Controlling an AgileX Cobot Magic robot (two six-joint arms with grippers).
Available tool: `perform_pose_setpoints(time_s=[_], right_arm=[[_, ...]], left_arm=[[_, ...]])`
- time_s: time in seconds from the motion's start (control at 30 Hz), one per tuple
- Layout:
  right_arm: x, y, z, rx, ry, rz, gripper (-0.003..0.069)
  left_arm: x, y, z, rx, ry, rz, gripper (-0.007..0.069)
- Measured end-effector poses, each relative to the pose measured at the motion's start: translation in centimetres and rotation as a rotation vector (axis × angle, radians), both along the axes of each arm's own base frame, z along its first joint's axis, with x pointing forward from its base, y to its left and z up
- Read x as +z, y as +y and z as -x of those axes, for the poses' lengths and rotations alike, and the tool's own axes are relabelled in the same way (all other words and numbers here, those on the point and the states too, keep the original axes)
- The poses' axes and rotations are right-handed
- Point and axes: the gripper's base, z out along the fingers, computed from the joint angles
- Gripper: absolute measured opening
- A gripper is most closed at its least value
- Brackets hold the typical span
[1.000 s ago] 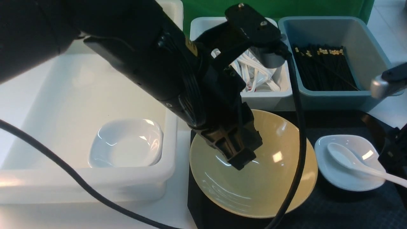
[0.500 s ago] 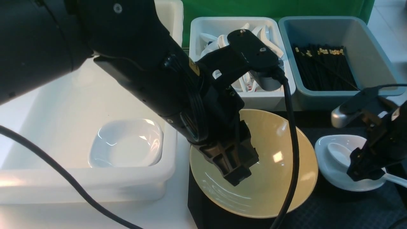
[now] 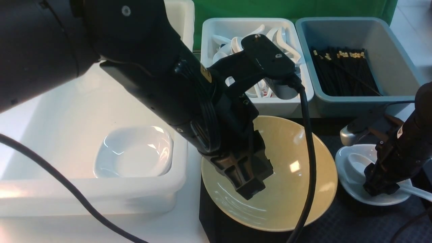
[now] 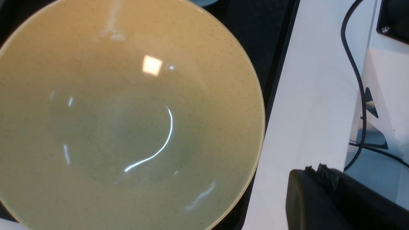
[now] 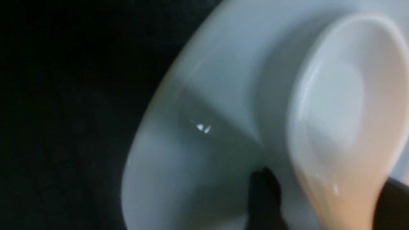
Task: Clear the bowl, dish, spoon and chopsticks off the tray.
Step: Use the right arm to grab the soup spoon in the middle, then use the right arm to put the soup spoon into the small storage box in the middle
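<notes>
White table (image 3: 192, 206), green backdrop (image 3: 287, 8) behind. Landmark for positions: the yellow bowl (image 3: 287, 192); directions as in the front view.

Right gripper (image 5: 322, 188): low over the small white dish (image 3: 357, 190), right of the bowl. Fingers parted, one to each side of the handle of the white spoon (image 5: 338, 105); a gap shows between one finger and the handle. Contact at the other finger: cannot tell. Spoon lies with its scoop in the dish, its handle running out over the rim, away from the bowl.

Left gripper (image 3: 251, 192): fingers closed together, nothing between them. In the front view they overlap the bowl's interior; they are apart from it, well above.

Bowl: upright on the black tray (image 3: 341, 219), at the tray's left part. Dish stands just beside it, on the same tray.

Left of the bowl: large white tub (image 3: 135, 199), holding a second white dish (image 3: 135, 155), upright, near the tub wall closest to the bowl.

Behind the bowl: white bin (image 3: 276, 106) with many white spoons (image 3: 287, 45), partly hidden by the left arm. Behind and to the right of the bowl: grey bin (image 3: 357, 104) with many black chopsticks (image 3: 344, 74), gold bands showing near their ends.
</notes>
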Motion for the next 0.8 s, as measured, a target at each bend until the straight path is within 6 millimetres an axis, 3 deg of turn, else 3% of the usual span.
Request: perform_pose_setpoints(time_s=[0.1,0.23,0.37,0.53,0.6,0.7,0.77,0.8], right_arm=[[0.9,0.1,-0.6,-0.023,0.017,0.001,0.0253],[3.3,0.2,-1.7,-0.054,0.024,0.000,0.0254],[7.5,0.9,-2.3,-0.060,-0.063,-0.014,0.0254],[15.4,5.1,-4.1,0.026,-0.355,-0.128,0.0254],[17.4,6.9,-5.4,0.047,-0.478,-0.185,0.0254],[19.6,9.2,-8.1,0.009,-0.653,-0.298,0.0254],[20.0,10.7,-10.8,-0.021,-0.750,-0.369,0.0254],[20.0,10.9,-11.1,-0.021,-0.762,-0.375,0.0254]], left_arm=[[0.0,0.0,0.0,0.000,-0.003,-0.003,-0.0008],[0.0,0.5,0.0,0.031,-0.002,-0.043,-0.0008],[0.5,2.2,0.6,0.109,-0.037,-0.110,-0.0008],[0.7,6.2,3.2,0.249,-0.106,-0.142,-0.0008],[0.3,7.2,4.1,0.294,-0.111,-0.138,-0.0008],[-0.5,8.6,5.3,0.360,-0.106,-0.120,-0.0008],[-1.0,9.2,6.0,0.401,-0.088,-0.106,-0.0008],[-1.2,9.3,6.1,0.409,-0.082,-0.108,-0.0008]])
